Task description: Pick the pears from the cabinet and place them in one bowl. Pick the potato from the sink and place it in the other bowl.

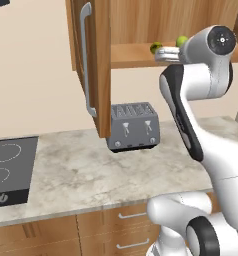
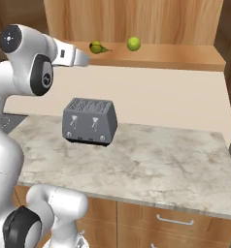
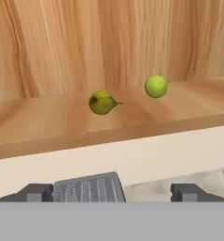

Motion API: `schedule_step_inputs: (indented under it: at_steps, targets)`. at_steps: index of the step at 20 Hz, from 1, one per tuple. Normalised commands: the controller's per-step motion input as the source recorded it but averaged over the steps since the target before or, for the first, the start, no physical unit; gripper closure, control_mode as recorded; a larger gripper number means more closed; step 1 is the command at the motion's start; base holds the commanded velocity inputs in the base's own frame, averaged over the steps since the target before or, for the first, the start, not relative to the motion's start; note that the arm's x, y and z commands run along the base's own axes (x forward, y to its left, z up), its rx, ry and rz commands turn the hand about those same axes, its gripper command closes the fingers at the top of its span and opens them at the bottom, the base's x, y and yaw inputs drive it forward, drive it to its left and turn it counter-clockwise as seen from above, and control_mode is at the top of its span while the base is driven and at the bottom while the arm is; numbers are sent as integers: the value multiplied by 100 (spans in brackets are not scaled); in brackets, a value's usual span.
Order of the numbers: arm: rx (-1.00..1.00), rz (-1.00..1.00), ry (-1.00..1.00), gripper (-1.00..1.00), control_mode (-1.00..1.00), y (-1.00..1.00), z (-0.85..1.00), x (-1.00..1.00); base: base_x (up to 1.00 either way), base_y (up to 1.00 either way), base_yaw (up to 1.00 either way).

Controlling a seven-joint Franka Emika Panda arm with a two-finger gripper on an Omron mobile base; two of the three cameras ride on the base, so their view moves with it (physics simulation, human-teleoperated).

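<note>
With its fingers (image 3: 112,192) spread wide, it should reach straight to the darker pear (image 3: 101,102), above the toaster (image 3: 88,187).

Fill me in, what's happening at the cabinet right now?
The white arm has its tool raised toward the open mid-brown wooden wall cabinet, jaws spread wide and holding nothing. Two pears sit on the cabinet shelf ahead of it: the darker olive-green pear lies nearly in line with the tool, and the bright yellow-green pear sits apart from it, further along the shelf. Neither has been picked yet. A grey four-slot toaster stands on the marble counter below.
</note>
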Motion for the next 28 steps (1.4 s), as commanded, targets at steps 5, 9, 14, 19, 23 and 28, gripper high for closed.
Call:
schedule_step_inputs:
  at_steps: [5, 9, 14, 19, 23, 28]
  targets:
    - [1, 9, 2, -100, -100, -19, 5, 68, 0, 0, 0]
    - [-10, 11, 0, -100, -100, -3, 6, 58, 0, 0, 0]
    - [-4, 9, 1, -100, -100, 0, 0, 77, 0, 0, 0]
    - [-2, 1, 1, -100, -100, -11, -1, 77, 0, 0, 0]
    - [-1, -3, 3, -100, -100, -1, -11, 78, 0, 0, 0]
    - [-2, -2, 4, -100, -100, 0, -5, 67, 0, 0, 0]
